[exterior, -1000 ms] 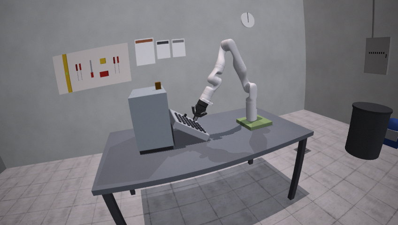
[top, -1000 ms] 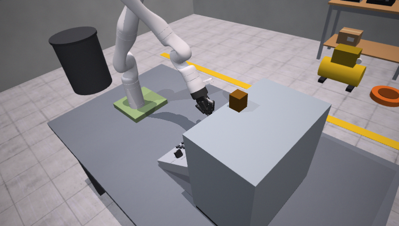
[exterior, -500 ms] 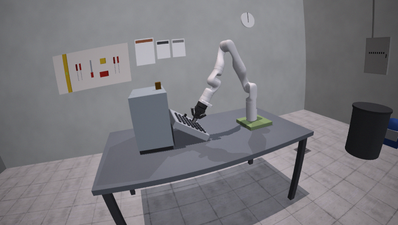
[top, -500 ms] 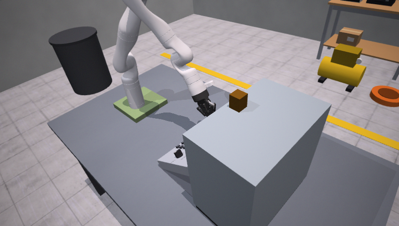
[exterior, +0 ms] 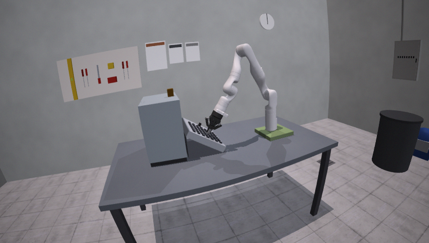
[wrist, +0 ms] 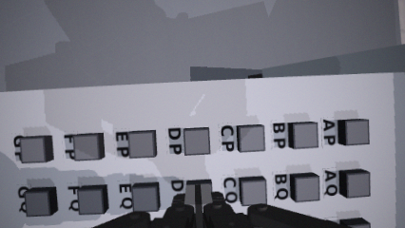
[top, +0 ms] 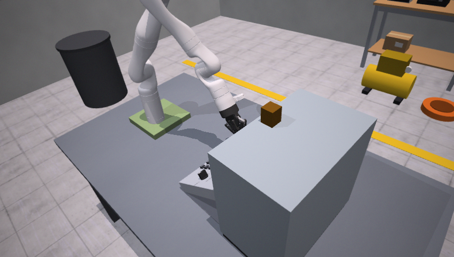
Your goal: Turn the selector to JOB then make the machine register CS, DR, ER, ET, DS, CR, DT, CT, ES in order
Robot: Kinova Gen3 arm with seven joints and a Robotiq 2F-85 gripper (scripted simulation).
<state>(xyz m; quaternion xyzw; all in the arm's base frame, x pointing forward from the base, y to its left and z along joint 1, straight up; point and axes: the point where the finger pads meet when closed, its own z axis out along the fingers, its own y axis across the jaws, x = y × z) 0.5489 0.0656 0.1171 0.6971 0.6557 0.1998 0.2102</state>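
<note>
The gray table [top: 133,159] [exterior: 241,171] supported the sloped key panel [top: 195,184] [exterior: 223,148] [wrist: 143,104]. The gripper [top: 237,128] [exterior: 208,131] [wrist: 198,200], fingertips together and empty, was positioned over the keys, near CQ [wrist: 253,191].

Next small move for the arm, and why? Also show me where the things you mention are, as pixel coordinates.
I'd ease the gripper [top: 227,138] [exterior: 208,131] [wrist: 198,200] straight down onto the key [wrist: 199,181] between EQ [wrist: 145,197] and CQ [wrist: 253,191], then watch which key lights. Its shut fingertips line up with that key, and a test press could reveal its mapping, provided the machine is in TEACH; I can't read the selector's setting.
</note>
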